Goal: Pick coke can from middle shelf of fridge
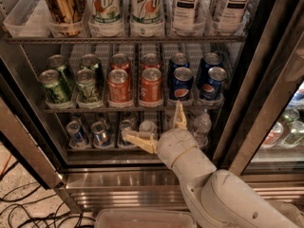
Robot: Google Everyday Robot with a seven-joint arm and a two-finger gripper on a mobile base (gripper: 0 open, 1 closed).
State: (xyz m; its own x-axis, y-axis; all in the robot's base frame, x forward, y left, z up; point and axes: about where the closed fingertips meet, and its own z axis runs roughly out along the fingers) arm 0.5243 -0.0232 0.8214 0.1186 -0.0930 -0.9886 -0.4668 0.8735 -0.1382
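Arm angled up from btm right; gripper spread wide (nothing held), below coke can.

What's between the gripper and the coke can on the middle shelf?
Only the front bar of the middle shelf. The gripper, open, sits lower, before the bottom rack; the coke can stands at its lane's front with nothing before it.

Likely a break room or lab pantry, not a home: a commercial fridge with a steel base and wire racks of cans, a second glass-door cooler beside it, and loose cables on a speckled floor. The gripper, fingers spread, hangs before the bottom rack.
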